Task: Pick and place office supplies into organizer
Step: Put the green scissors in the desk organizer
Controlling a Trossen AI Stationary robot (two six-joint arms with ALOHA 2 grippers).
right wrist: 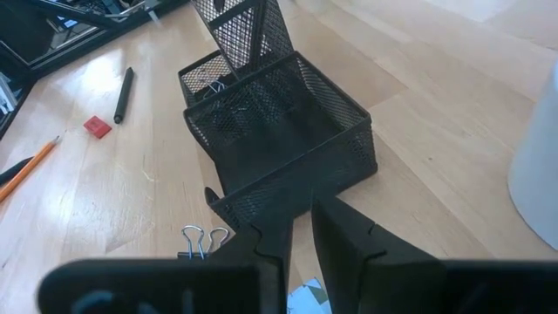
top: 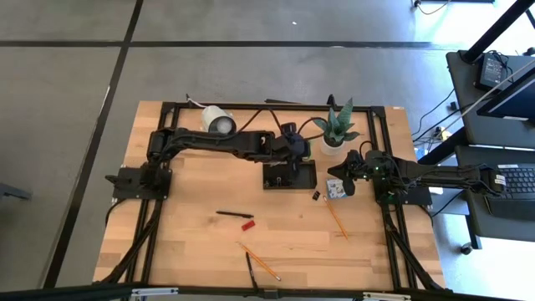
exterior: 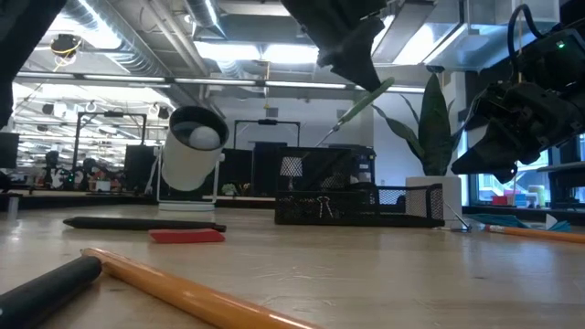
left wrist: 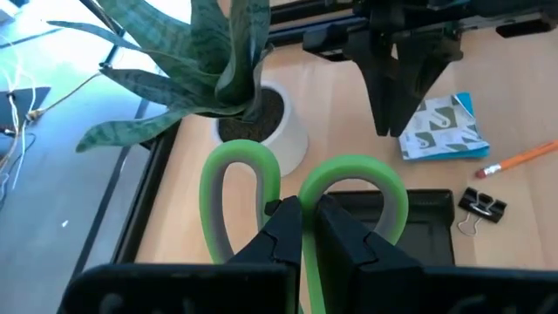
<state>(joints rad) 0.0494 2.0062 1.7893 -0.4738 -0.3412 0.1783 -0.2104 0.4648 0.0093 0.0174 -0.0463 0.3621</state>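
My left gripper point(left wrist: 307, 228) is shut on the green-handled scissors point(left wrist: 349, 174) and hangs above the black mesh organizer point(top: 288, 174), just left of the potted plant. In the low view the scissors point(exterior: 366, 99) slant below that gripper point(exterior: 352, 50). My right gripper point(right wrist: 301, 231) is open by a narrow gap and touches nothing. It hovers over the small blue pad point(left wrist: 440, 131), which lies flat on the table right of the organizer point(right wrist: 279, 131). A black clip point(left wrist: 481, 205) lies beside the pad. My left gripper pinches the scissors between its two fingers where the two green loops meet point(left wrist: 301, 202), coming from above at a slant. The loops stick out past the fingertips. The scissors are lifted clear and tilted, their thin end point(exterior: 331, 135) slanting down over the organizer.
The plant in its white pot point(top: 336, 134) stands close behind both grippers; the white lamp point(top: 219, 119) lies at the far edge. A black pen point(top: 234, 214), a red marker piece point(top: 247, 225) and orange pencils point(top: 336, 219) point(top: 259, 261) lie on the near half. A clip point(right wrist: 214, 87) sits in the organizer.
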